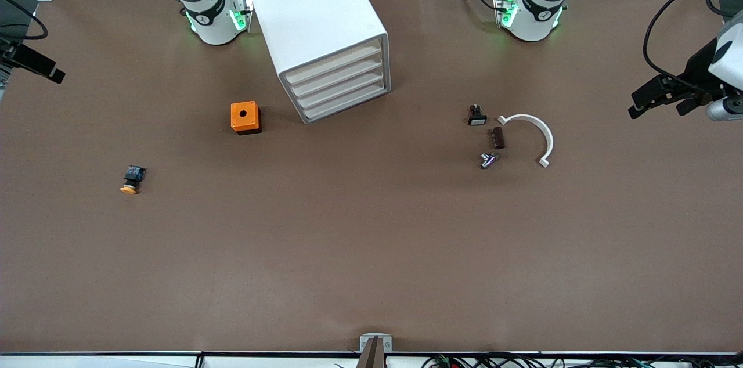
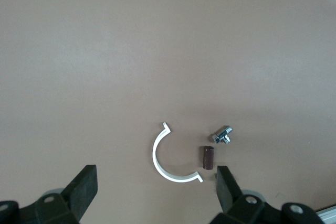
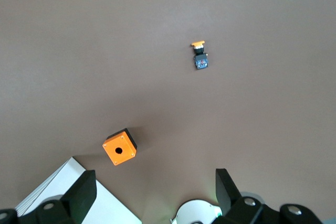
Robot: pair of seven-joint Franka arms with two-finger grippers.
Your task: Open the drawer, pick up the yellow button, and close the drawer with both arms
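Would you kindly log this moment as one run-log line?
drawer: shut | button: on table, toward right arm's end | left pincer: open, above white clip | right pincer: open, above orange cube

The brown table (image 1: 371, 252) carries a white cabinet (image 1: 316, 25) at upper centre. An orange cube (image 1: 245, 117) sits beside it; the button (image 1: 132, 179) lies lower in the frame. Toward the left arm's end lie a white-capped button (image 1: 476, 115), brown block (image 1: 498, 137), metal fitting (image 1: 489, 160) and white arc (image 1: 531, 134).
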